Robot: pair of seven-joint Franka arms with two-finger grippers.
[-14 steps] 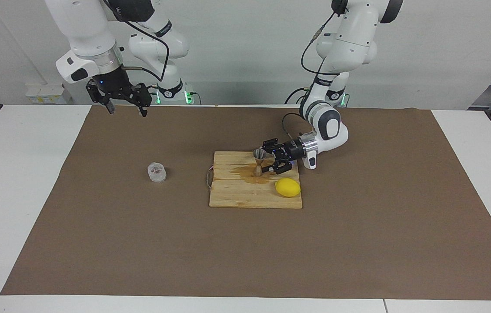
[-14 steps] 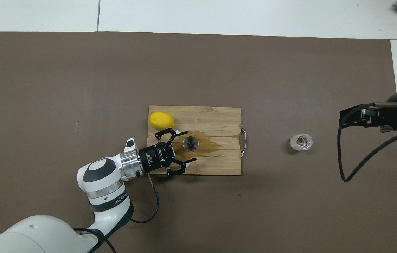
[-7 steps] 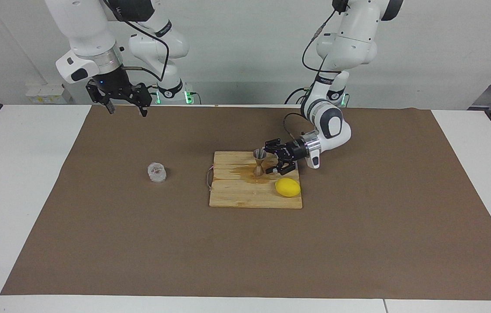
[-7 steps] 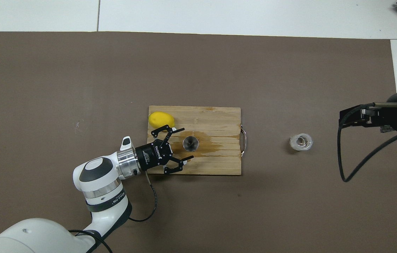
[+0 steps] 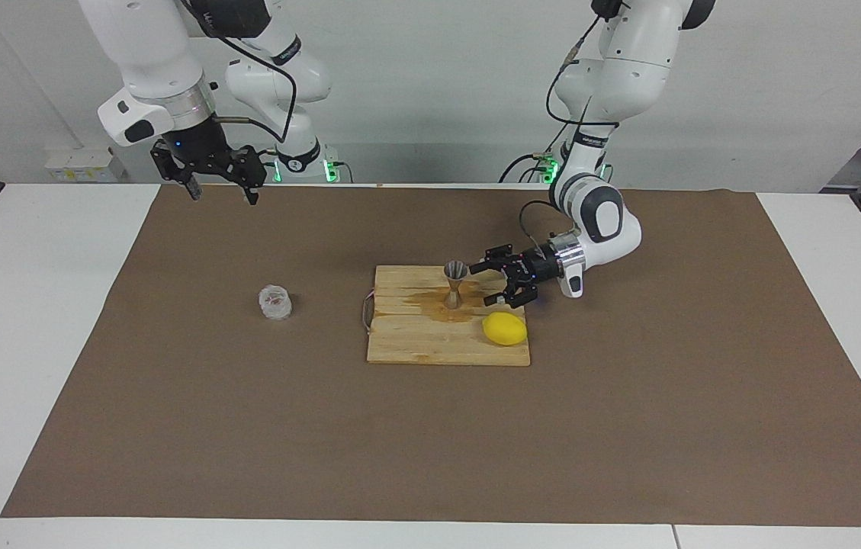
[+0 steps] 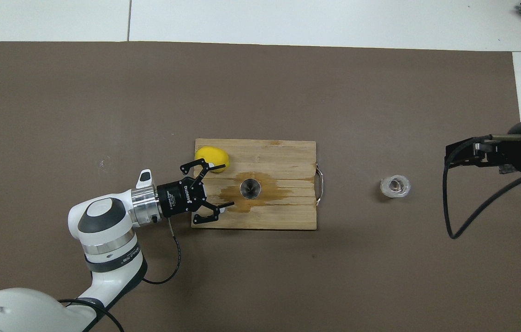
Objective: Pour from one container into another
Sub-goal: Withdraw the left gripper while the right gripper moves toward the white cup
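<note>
Brown matting [image 5: 430, 442] covered the white desk [image 5: 18, 305]. At its middle lay a wooden board [image 5: 430, 343]; the metal jigger [image 5: 454, 284] stood upright in a wet stain [image 6: 265, 196] at the board's centre. A lemon [image 5: 505, 329] sat on one board corner. The left hand [image 5: 497, 286], spread wide, hovered low beside the jigger, apart from it. The glass cup [image 5: 275, 302] stood on the mat toward the right arm's end. The right hand [image 5: 220, 192], also spread wide, waited high above the mat's edge.

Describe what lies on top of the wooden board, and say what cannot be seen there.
On the wooden board stand a metal jigger, upright in a brownish wet stain, and a lemon at one corner. Whether the jigger holds liquid cannot be seen.
</note>
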